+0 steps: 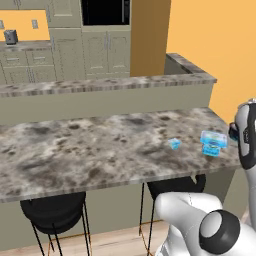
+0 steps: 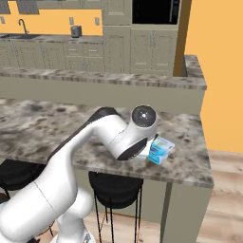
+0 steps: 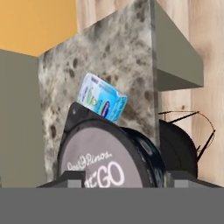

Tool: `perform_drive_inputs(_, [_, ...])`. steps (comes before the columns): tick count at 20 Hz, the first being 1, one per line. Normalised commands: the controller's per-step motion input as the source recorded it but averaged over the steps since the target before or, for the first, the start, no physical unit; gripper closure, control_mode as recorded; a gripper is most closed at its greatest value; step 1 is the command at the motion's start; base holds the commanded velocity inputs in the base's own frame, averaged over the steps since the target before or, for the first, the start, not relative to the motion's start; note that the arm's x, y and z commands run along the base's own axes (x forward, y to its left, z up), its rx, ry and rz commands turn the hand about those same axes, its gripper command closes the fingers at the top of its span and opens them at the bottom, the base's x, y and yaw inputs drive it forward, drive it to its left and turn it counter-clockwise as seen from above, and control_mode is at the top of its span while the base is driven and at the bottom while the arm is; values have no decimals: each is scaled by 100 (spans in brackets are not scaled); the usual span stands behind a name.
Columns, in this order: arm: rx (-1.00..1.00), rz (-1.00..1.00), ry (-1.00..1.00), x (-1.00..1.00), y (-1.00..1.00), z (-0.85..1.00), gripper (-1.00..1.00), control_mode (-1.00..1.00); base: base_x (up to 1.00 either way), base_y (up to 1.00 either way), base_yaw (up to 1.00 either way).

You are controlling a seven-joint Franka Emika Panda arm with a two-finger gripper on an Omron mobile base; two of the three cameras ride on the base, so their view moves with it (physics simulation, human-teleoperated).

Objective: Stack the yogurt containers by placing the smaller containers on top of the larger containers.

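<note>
The two-finger gripper [image 3: 114, 175] is clamping the dark round lavender-topped yogurt cup [image 3: 107, 159] between its fingers, hovering over the marbled countertop [image 3: 127, 57], with the light-blue rectangular tub [image 3: 101, 97] lying just beyond, ahead.

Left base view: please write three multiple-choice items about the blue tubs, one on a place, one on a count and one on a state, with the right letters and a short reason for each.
1. Where does the big tub stand?
A. on the floor
B. on the counter, near its right end
C. on a stool

2. How many light-blue tubs are on the counter?
A. two
B. four
C. none

3. How do the blue tubs stand to each other?
A. stacked
B. one inside the other
C. apart, side by side

Answers:
1 B: the big tub stands on the counter close to its right end.
2 A: the big tub and the small tub are the two that show.
3 C: bare counter shows between them.
</note>
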Motion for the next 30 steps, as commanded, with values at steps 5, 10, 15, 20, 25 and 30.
perform_drive_inputs(5, [0,0,-7,23,0,-20,100,-100,0,0,0])
perform_drive_inputs(10, [0,0,-3,25,-3,-24,100,-100,0,0,0])
perform_drive_inputs(15, [2,1,0,35,-24,-23,100,-100,0,0,0])
perform_drive_inputs(20, [4,0,-2,38,-35,-14,100,-100,0,0,0])
perform_drive_inputs(25, [2,0,-5,26,-14,-3,100,-100,0,0,0])
perform_drive_inputs(30, [0,0,-5,11,0,-10,100,-100,0,0,0])
